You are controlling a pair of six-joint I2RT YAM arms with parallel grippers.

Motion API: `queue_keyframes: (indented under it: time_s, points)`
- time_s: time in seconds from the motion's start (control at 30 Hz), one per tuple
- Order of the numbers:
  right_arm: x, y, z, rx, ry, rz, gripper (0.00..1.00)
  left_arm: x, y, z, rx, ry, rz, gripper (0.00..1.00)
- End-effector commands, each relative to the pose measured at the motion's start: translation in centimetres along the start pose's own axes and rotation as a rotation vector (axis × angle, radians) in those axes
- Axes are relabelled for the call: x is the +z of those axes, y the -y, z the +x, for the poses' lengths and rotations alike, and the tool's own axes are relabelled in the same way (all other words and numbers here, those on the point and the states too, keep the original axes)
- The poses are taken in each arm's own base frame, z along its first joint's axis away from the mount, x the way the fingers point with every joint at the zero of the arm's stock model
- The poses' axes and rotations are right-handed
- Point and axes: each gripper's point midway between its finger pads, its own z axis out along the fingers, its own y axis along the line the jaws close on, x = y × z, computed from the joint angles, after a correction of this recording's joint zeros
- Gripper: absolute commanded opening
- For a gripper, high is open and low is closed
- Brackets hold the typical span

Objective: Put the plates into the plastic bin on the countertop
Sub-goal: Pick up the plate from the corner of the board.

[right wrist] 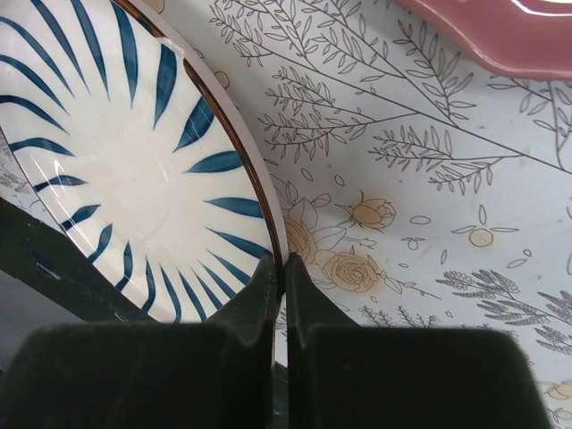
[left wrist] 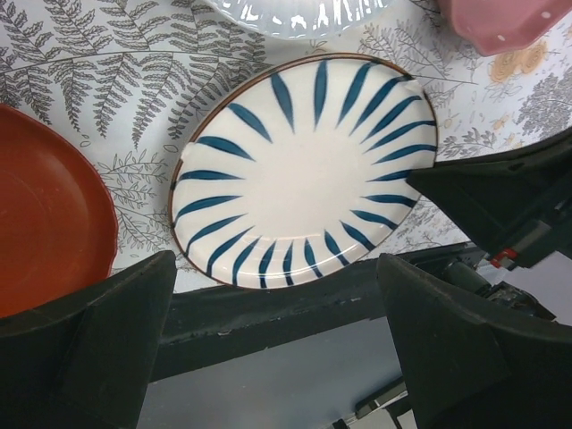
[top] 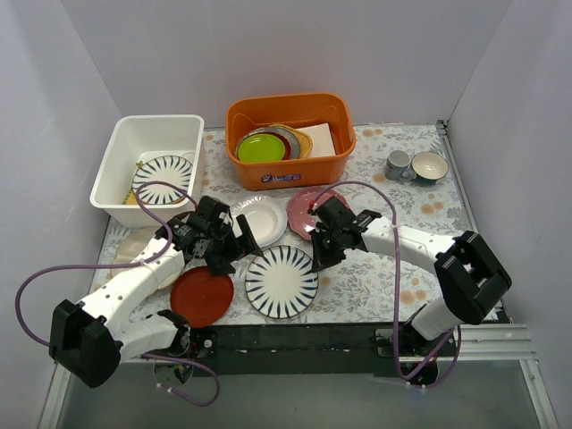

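A white plate with dark-blue stripes (top: 281, 282) lies on the fern-print countertop (top: 375, 268) near the front edge. My right gripper (right wrist: 279, 264) is shut on its right rim (right wrist: 268, 223); from above, the right gripper (top: 318, 254) sits at that plate's upper right edge. My left gripper (top: 234, 252) hangs open just left of the striped plate (left wrist: 304, 170), holding nothing. A red-orange plate (top: 201, 297), a plain white plate (top: 261, 217) and a pink scalloped plate (top: 307, 211) lie around it. The white plastic bin (top: 147, 130) at the back left holds another striped plate (top: 164, 170).
An orange tub (top: 290, 107) at the back centre holds a lime-green plate (top: 260, 147) and others. Two cups (top: 398, 164) (top: 429, 167) stand at the back right. A black rail (left wrist: 268, 304) runs along the front edge. A pale dish (top: 130, 248) lies partly under the left arm.
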Motion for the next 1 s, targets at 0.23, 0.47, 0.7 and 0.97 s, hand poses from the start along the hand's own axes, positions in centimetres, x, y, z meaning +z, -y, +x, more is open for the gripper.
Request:
queue_keyframes:
  time_s: [0.23,0.47,0.7,0.97]
  points:
    - [-3.6,-0.4,-3.0,0.056,0.126,-0.104,0.01,0.9,-0.2,0.8,0.028,-0.013,0.045,0.93]
    - [-5.0,-0.6,-3.5,0.086,0.167,-0.175,0.01,1.5,-0.5,1.1,0.024,-0.023,0.044,0.92]
    - [-6.3,-1.6,-3.9,0.081,0.203,-0.253,0.01,2.1,-0.3,1.6,0.018,-0.044,0.071,0.90]
    - [-7.5,-1.9,-4.4,0.080,0.245,-0.306,0.01,3.3,0.3,2.1,0.019,-0.076,0.097,0.89]
